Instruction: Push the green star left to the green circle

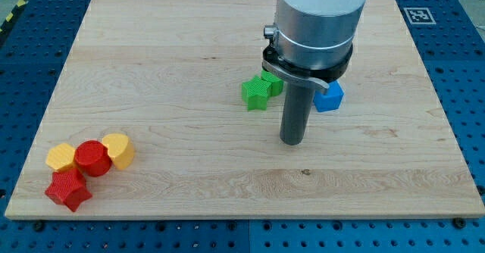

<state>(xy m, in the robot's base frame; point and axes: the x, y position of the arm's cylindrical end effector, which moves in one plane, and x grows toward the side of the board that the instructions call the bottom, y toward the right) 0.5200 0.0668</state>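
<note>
A green star [256, 93] lies near the board's middle. A second green block [273, 83], likely the green circle, touches it at its upper right and is partly hidden by the arm. My tip [292, 142] rests on the board below and to the right of the green star, a short gap away from it.
A blue block [330, 96] sits right of the rod, partly hidden by the arm. At the view's lower left stands a cluster: a yellow block [61, 157], a red cylinder [92, 158], a yellow block [118, 150] and a red star [67, 190]. The wooden board [151, 71] ends near them.
</note>
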